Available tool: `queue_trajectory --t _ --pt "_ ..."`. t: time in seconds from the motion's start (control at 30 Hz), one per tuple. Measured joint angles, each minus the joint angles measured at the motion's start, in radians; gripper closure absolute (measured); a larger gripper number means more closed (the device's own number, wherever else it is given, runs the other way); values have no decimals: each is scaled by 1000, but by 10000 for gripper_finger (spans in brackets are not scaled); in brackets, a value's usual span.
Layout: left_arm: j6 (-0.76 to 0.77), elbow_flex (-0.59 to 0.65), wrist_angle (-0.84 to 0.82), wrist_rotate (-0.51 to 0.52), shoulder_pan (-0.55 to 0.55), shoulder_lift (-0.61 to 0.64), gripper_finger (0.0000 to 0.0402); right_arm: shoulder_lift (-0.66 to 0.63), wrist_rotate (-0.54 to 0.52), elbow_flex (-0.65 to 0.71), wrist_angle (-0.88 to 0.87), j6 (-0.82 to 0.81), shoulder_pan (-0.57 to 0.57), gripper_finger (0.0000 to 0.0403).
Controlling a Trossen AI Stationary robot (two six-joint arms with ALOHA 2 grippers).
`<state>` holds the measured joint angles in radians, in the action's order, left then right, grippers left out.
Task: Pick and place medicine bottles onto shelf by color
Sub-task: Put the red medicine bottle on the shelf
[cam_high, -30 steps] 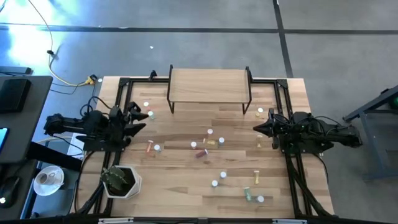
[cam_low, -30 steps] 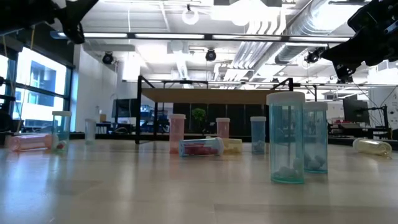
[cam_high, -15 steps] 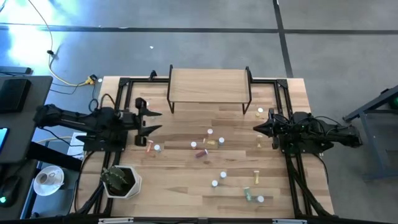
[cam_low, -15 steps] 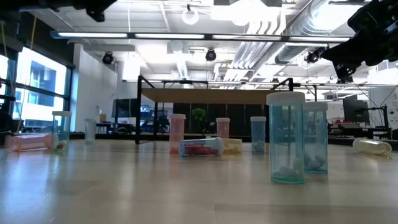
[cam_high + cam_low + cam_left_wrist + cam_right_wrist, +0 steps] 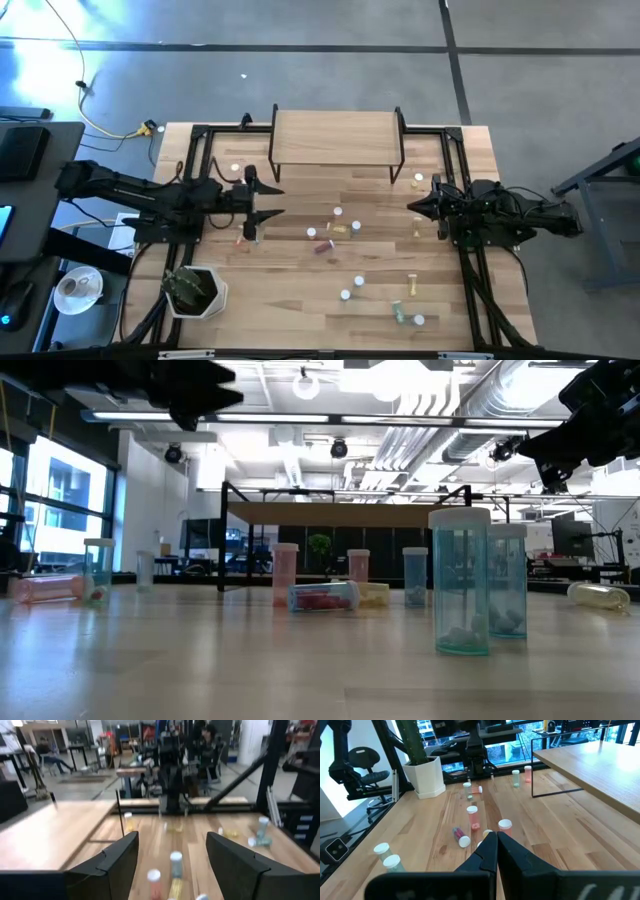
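1. The left gripper (image 5: 272, 199) hangs above the left part of the table (image 5: 300, 310), in front of the shelf's left end, with its fingers spread wide and pointing toward the table's middle. The left wrist view shows a broad gap between the two fingers (image 5: 117, 857), with nothing in it.
2. Just beneath and beside that gripper lie a pink bottle (image 5: 240, 237) on its side, its long axis running roughly front to back, and a bottle standing on end (image 5: 253, 238) close by.
3. The shelf (image 5: 335, 137) stands at the table's back edge, its long side running left to right; no bottle shows on its top.
4. Near the table's middle, a red bottle lies on its side (image 5: 324, 246), long axis left to right, next to a standing pink one (image 5: 312, 233). A yellow bottle (image 5: 342, 229) lies just beside them, also left to right.
5. Toward the front right, more bottles are scattered: three upright ones (image 5: 346, 295), a yellow one lying front to back (image 5: 409, 283), and a green one on its side (image 5: 399, 313).
6. The right gripper (image 5: 413, 207) waits above the table's right edge with its fingers (image 5: 490, 851) pressed together, holding nothing, pointing toward the middle.
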<state>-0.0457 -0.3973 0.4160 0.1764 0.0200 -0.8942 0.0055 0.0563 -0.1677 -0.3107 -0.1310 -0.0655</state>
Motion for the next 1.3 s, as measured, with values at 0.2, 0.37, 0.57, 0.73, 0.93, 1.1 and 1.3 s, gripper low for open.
queue_trajectory --t 0.2,0.37,0.57,0.73,0.93,1.1,1.3 --pt "12 0 0 -22 0 -92 176 0 0 0 0 0 0 402" --pt "48 0 59 -62 0 -187 176 0 0 0 0 0 0 402" --pt "77 0 137 -61 0 -324 176 0 0 0 0 0 0 402" --pt "78 0 190 -60 0 -428 176 0 0 0 0 0 0 402" --pt "78 -23 257 -59 0 -545 176 0 0 0 0 0 0 402" --pt "68 -87 256 -60 0 -637 176 0 0 0 0 0 0 402" --pt "63 -135 248 -61 0 -713 176 0 0 0 0 0 0 402"
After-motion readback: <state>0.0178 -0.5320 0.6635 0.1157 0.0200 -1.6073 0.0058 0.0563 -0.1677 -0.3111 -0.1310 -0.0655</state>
